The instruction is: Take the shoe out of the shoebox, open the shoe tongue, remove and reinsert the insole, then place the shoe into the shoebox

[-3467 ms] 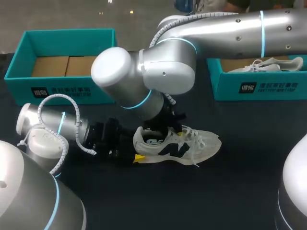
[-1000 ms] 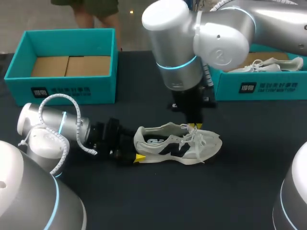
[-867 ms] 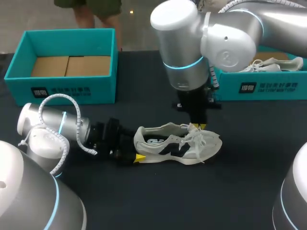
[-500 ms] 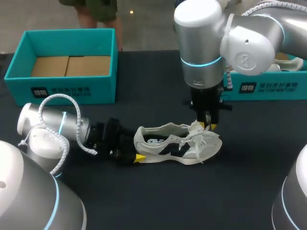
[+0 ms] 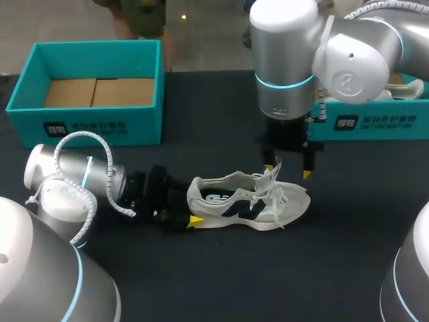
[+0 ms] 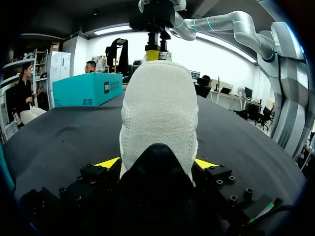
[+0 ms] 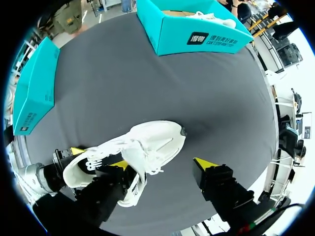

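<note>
The white, dark-panelled shoe [image 5: 248, 201] stood upright. My left fingers [image 5: 194, 220] pinched its heel; my right fingers [image 5: 269, 166] hung spread over its laces.

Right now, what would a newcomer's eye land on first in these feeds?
The white shoe stands mid-table, its heel clamped by the left gripper. Just above its laces hangs the right gripper, fingers spread open. Behind sit two teal boxes: the left shoebox showing bare cardboard inside, the right shoebox holding a second shoe.
</note>
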Robot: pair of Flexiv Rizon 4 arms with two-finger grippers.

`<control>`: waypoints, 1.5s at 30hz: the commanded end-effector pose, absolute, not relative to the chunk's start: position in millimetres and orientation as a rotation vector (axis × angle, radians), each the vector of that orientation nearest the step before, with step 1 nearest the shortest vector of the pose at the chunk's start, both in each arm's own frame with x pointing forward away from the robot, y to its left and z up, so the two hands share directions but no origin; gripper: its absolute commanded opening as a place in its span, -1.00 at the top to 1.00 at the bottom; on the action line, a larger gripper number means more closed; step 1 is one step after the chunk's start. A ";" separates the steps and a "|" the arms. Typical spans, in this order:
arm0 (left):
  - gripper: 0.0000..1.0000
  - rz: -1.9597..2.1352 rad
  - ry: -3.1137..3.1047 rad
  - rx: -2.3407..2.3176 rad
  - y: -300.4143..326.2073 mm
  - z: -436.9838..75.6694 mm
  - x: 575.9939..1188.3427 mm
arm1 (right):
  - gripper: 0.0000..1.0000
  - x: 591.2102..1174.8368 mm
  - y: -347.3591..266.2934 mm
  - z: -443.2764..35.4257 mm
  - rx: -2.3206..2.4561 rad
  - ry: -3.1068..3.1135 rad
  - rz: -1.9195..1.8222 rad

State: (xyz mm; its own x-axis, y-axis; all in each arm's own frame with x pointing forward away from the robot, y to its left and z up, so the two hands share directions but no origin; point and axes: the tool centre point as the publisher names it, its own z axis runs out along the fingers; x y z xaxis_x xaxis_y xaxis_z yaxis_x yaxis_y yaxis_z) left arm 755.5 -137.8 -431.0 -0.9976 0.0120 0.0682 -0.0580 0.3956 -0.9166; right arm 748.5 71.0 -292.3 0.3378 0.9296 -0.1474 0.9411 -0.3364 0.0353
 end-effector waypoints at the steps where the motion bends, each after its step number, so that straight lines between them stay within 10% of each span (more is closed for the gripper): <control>1: 1.00 1.689 -2.572 0.043 -136.9 -432.7 755.0 | -1.00 745.8 80.5 -282.3 2.445 1.757 -0.135; 21: 1.00 1.689 -2.572 0.043 -136.9 -432.7 755.0 | -1.00 728.5 166.7 -216.0 0.979 2.725 0.057; 45: 1.00 1.689 -2.572 0.043 -136.9 -432.7 755.0 | -1.00 729.2 166.6 -216.9 0.990 2.753 0.032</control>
